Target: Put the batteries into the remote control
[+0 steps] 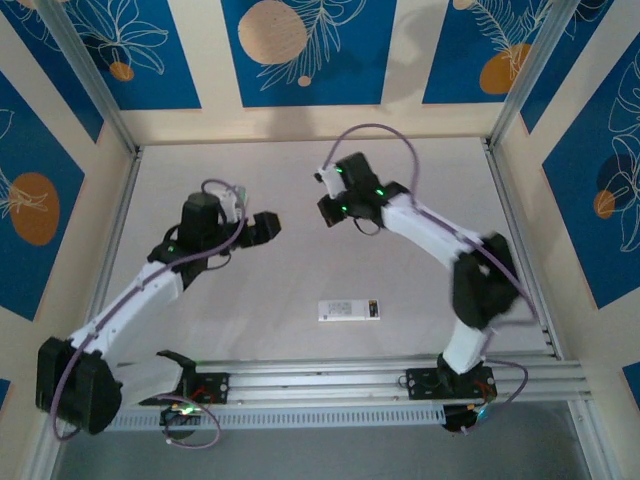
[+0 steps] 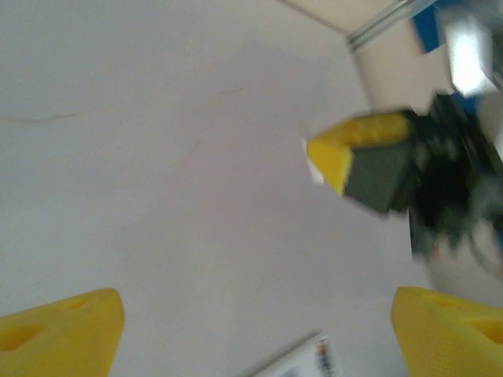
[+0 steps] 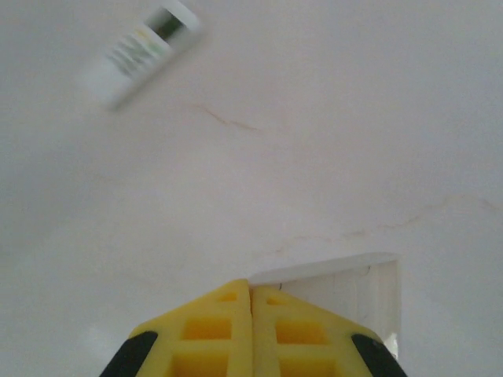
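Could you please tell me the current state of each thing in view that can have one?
Left gripper: open, yellow fingers wide apart, holding nothing.
Right gripper: shut, yellow fingers meeting; a small white flat piece sits at its tips, grip unclear.
White rectangular plastic remote control: lying flat, touched by neither gripper; battery compartment too small to tell.
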You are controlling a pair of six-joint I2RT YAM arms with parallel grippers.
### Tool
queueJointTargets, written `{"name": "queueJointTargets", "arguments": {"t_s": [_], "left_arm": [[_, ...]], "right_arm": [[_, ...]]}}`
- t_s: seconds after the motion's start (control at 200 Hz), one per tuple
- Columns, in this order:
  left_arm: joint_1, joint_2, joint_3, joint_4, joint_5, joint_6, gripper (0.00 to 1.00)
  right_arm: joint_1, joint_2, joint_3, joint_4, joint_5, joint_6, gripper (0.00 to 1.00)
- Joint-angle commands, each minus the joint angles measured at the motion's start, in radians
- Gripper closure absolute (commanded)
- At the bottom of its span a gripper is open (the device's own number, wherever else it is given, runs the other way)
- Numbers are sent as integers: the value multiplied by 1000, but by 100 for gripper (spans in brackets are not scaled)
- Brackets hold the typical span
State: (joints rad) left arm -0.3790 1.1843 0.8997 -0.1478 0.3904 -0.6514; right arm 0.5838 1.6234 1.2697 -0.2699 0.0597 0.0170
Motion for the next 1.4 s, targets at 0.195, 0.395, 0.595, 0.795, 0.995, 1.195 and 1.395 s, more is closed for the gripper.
{"name": "queueJointTargets", "arguments": {"t_s": [0.195, 0.395, 0.595, 0.795, 0.995, 1.195, 1.395], "left_arm": [[-95, 230, 385, -341, 112, 111, 28], [-145, 250, 314, -300, 74, 4, 39], [-171, 275, 276, -259, 59, -38, 44], [-170, 259, 193, -129, 82, -119, 74], [-170, 248, 181, -132, 61, -67, 91], [-171, 233, 270, -310, -298, 225, 100], [-274, 387, 385, -414, -781, 497, 100]], "right_arm": [[111, -260, -372, 456, -161, -285, 100], [164, -262, -379, 464, -133, -318, 100], [198, -238, -375, 470, -113, -322, 100], [209, -237, -388, 494, -92, -297, 100], [212, -237, -389, 499, -86, -274, 100], [168, -302, -343, 343, -105, -131, 78], [47, -467, -470, 271, -154, 84, 54]]}}
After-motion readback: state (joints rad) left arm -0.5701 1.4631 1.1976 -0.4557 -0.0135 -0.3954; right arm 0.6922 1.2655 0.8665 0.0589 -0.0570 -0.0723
